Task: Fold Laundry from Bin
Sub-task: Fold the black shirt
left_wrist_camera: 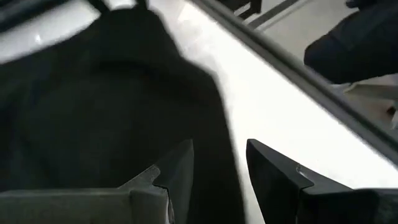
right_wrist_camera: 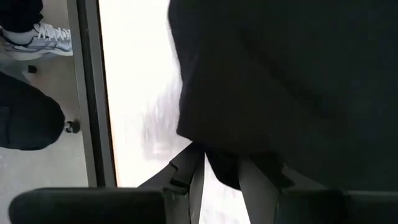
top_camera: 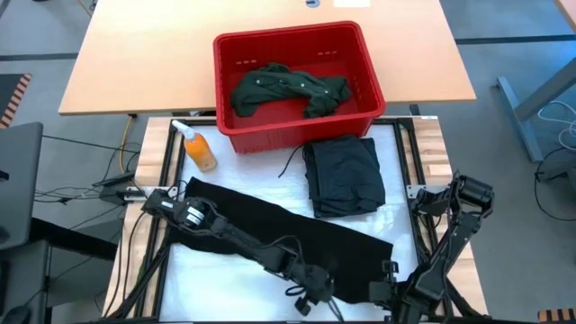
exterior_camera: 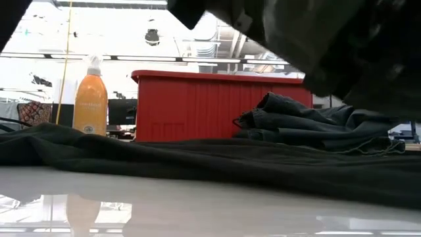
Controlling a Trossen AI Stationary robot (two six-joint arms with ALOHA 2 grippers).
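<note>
Bright, even overhead light washed the white table [top_camera: 225,270], and the low view caught mirror-like glare with the orange bottle [exterior_camera: 90,99] reflected. Wrist views were soft, the black cloth [left_wrist_camera: 93,106] a featureless blur.

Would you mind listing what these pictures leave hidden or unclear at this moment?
- High view: both end effectors sit at the bottom edge, dark against the black garment; their fingers blend in.
- Low view: a dark blurred mass fills the upper right, cutting off the red bin there.
- High view: the green shirt is bunched, so its shape is unreadable.
- Right wrist view: a person's shoe is cropped by the edge.
</note>
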